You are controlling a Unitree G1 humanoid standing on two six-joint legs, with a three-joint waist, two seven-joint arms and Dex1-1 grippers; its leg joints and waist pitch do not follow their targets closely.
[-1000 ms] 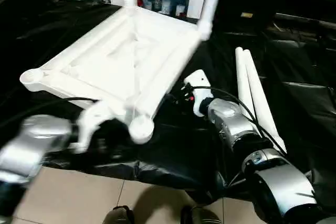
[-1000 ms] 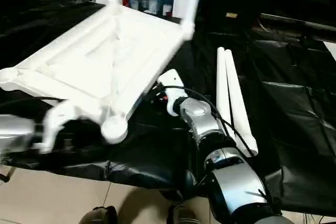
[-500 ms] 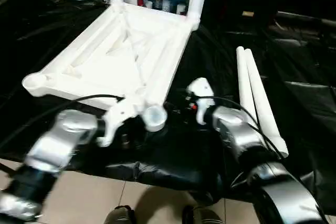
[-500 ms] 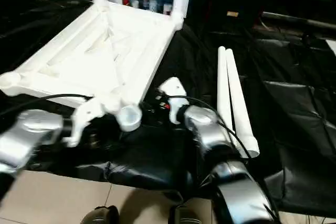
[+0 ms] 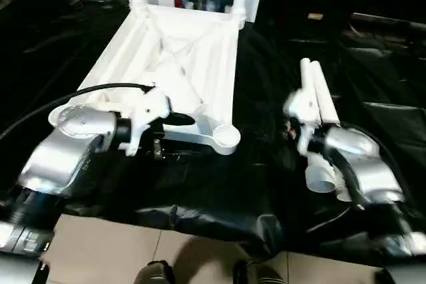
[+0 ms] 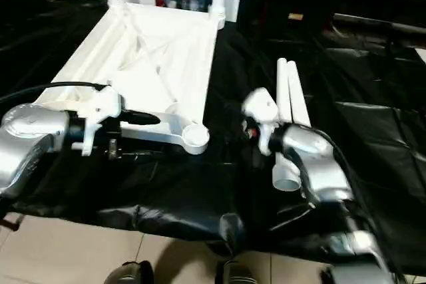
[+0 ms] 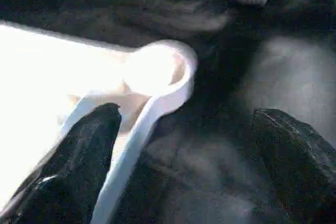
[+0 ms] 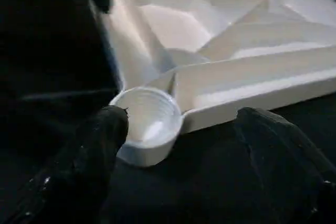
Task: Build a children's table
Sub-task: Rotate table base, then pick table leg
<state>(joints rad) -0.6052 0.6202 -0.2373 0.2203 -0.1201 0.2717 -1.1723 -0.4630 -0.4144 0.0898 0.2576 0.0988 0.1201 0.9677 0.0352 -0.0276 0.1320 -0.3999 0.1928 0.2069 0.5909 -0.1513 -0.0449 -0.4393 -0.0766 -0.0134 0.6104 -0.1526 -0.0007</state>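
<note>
Head view: the white tabletop point(image 5: 176, 64) lies underside up on a black-covered bench point(image 5: 219, 191), two legs upright at its far corners. Two loose legs point(image 5: 318, 98) lie toward the bench's right.

Left wrist view: left gripper point(image 7: 184, 166), fingers apart, straddles the tabletop's near rim beside a corner socket point(image 7: 157, 72).

Right wrist view: right gripper point(image 8: 173, 166), fingers apart, empty, faces that socket.

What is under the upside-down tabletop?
The tabletop lies ribs-up on a black plastic sheet, which shows at its left, right and near sides. The sheet's surface directly beneath is covered by the tabletop, and whatever supports the sheet is hidden.
</note>
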